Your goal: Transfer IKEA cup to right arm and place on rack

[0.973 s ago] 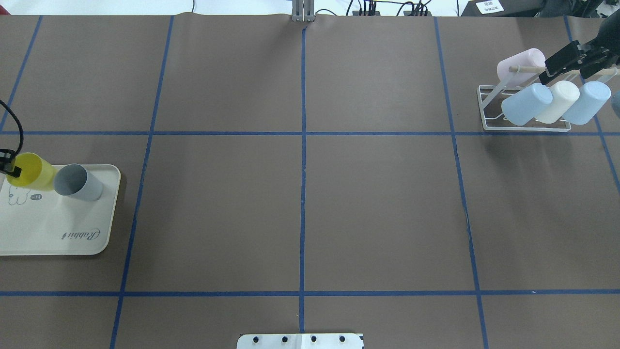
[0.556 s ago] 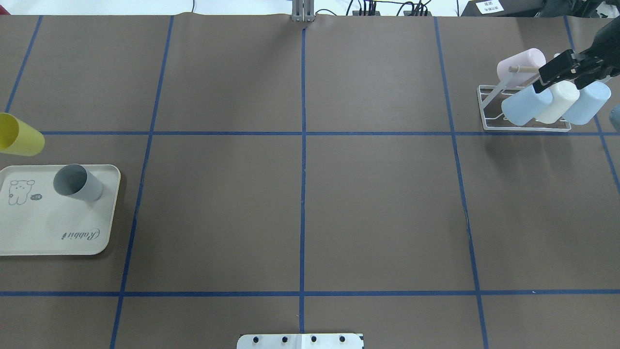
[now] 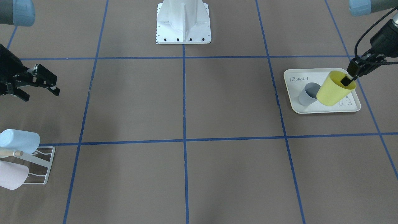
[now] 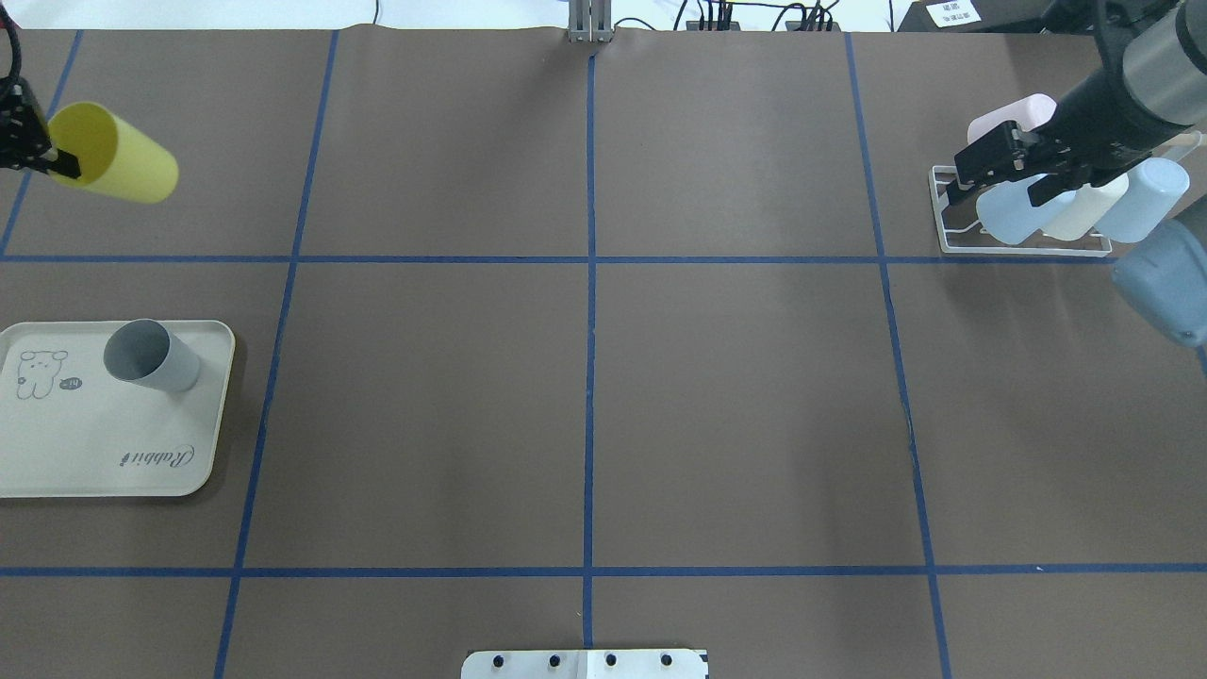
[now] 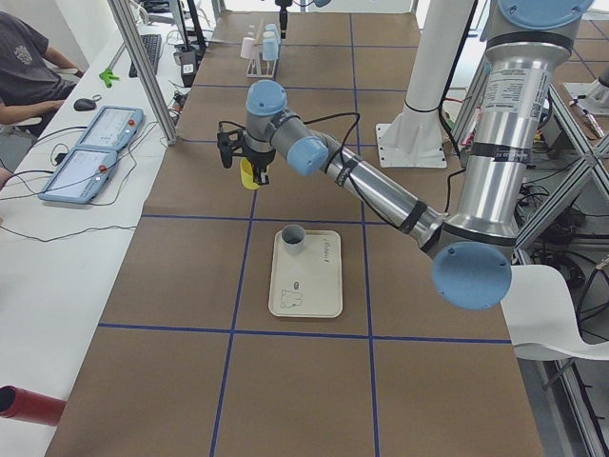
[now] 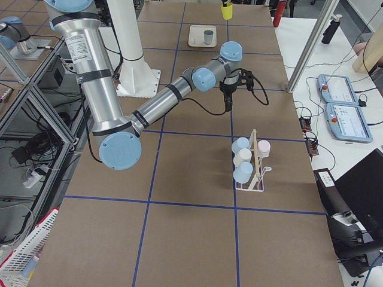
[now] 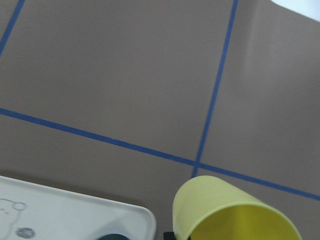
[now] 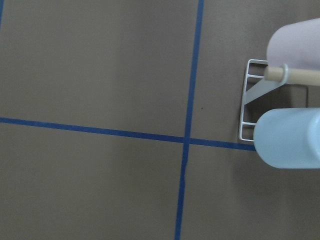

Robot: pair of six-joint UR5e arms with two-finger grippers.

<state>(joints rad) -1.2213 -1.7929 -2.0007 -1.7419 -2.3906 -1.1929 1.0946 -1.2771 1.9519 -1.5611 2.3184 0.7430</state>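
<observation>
The yellow IKEA cup (image 4: pixel 121 170) hangs tilted in the air, above the table and clear of the tray. My left gripper (image 4: pixel 45 158) is shut on its rim, one finger inside the mouth; the cup (image 3: pixel 334 90) also fills the bottom of the left wrist view (image 7: pixel 227 210). The right arm (image 4: pixel 1155 66) reaches over the white wire rack (image 4: pixel 1028 247), and its gripper (image 4: pixel 998 177) is open and empty, above the rack's left end. From the front, that gripper (image 3: pixel 40 92) hovers apart from the rack (image 3: pixel 42 166).
The rack carries two pale blue cups (image 4: pixel 1014 209), a cream cup (image 4: pixel 1084 203) and a pink one (image 4: pixel 1014 111) by the wooden dowel (image 8: pixel 295 75). A grey cup (image 4: pixel 151 356) stands on the cream rabbit tray (image 4: pixel 113 453). A person sits at a side desk (image 5: pixel 29 67).
My left gripper lifted the yellow cup off the tray and carried it up and toward the far side. The right gripper moved from the rack's far right to over its left end.
</observation>
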